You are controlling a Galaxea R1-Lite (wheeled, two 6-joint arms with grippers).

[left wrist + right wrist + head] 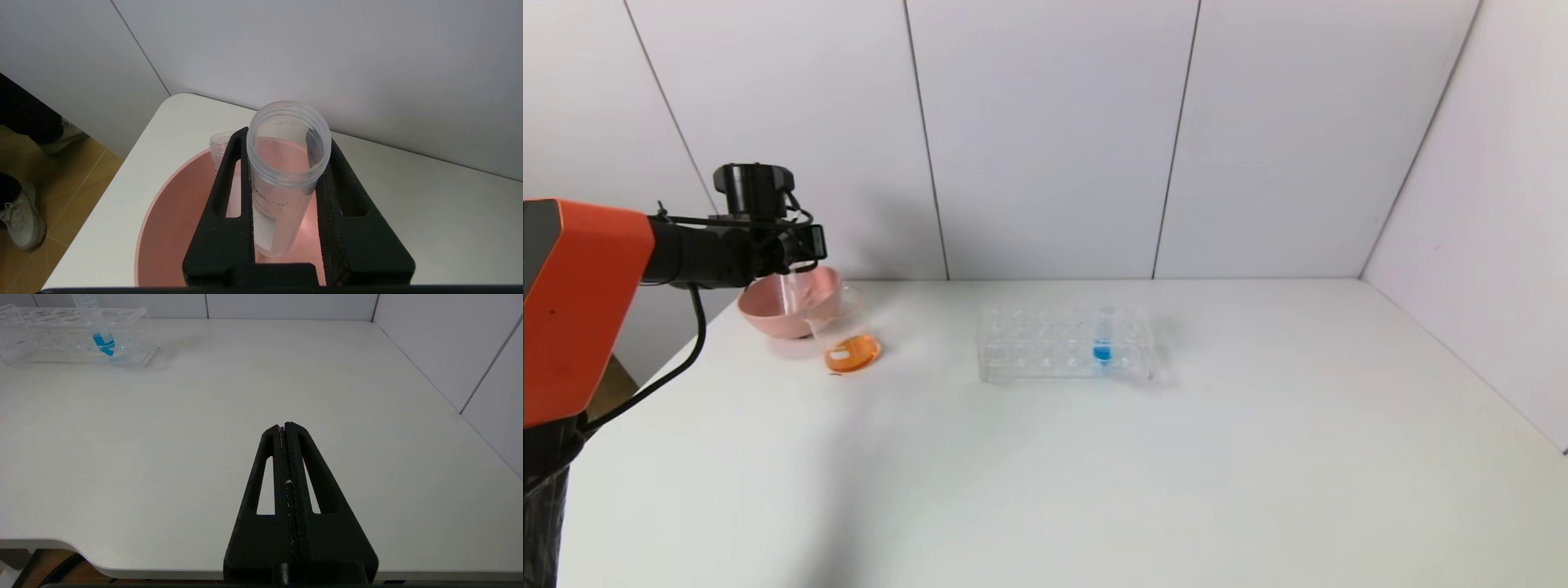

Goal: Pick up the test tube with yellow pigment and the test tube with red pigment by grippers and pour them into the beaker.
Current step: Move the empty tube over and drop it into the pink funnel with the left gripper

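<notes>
Table: white table.
Far left corner: pink bowl, beaker with orange liquid just beside it.
Middle: clear tube rack.

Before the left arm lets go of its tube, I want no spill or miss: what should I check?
1. Held tube emptied: ok, no liquid visible.
2. Left gripper grip: ok, fingers press both sides.
3. Pink bowl under the tube: ok.
4. Room in the bowl: ok, one other tube visible there.
5. Beaker upright, holding orange liquid: ok.
6. Right gripper out of the way: ok, shut, over the table's near edge, far from the bowl.
</notes>
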